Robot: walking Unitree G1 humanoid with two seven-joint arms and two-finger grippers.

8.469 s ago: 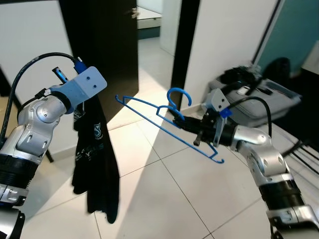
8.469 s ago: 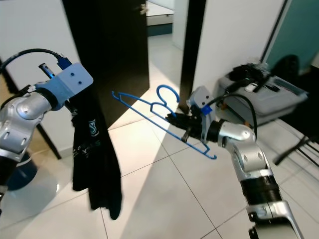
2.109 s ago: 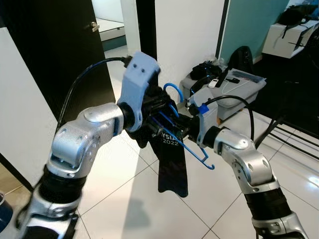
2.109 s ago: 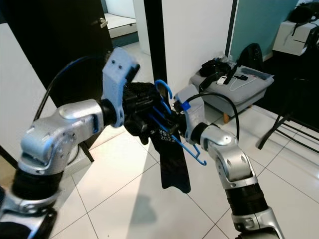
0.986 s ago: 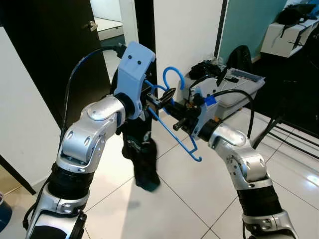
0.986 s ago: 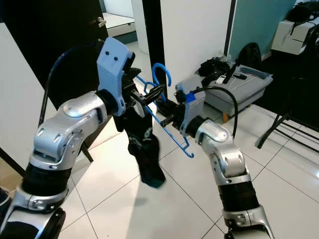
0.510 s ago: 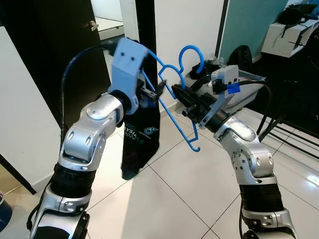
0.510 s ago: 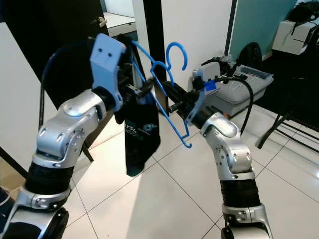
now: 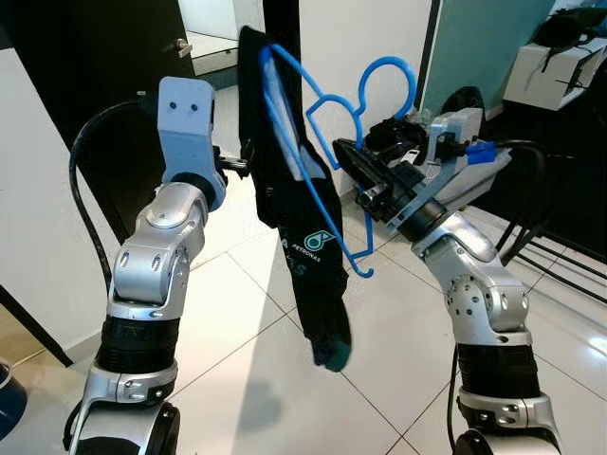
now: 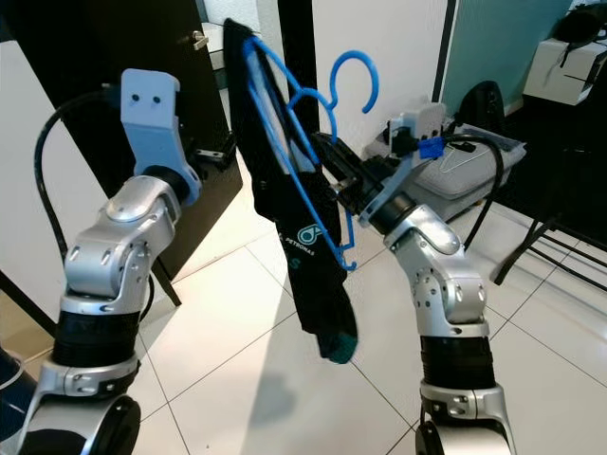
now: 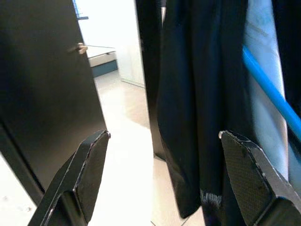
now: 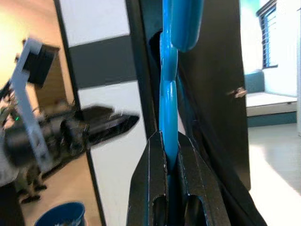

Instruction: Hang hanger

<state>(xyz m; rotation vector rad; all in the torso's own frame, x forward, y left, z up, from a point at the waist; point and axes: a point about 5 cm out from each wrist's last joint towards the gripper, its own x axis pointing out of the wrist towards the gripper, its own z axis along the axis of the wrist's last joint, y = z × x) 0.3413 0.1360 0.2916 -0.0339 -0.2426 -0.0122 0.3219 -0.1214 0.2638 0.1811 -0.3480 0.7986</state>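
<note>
A blue plastic hanger is held up at chest height, hook uppermost. A black garment with a teal logo is draped over it and hangs down long. My right gripper is shut on the hanger just below the hook. The right wrist view shows its fingers clamped on the blue bar. My left gripper stands open just left of the garment. Seen from the left wrist, its fingers are spread wide, with the black cloth ahead of them.
A black door stands behind my left arm. A grey case with dark items on it and a black bag sit at the back right. Black rack legs cross the tiled floor at the right.
My right arm has lifted and tipped the hanger higher, and the garment now hangs long from it. My left gripper has drawn back to the left, away from the cloth.
</note>
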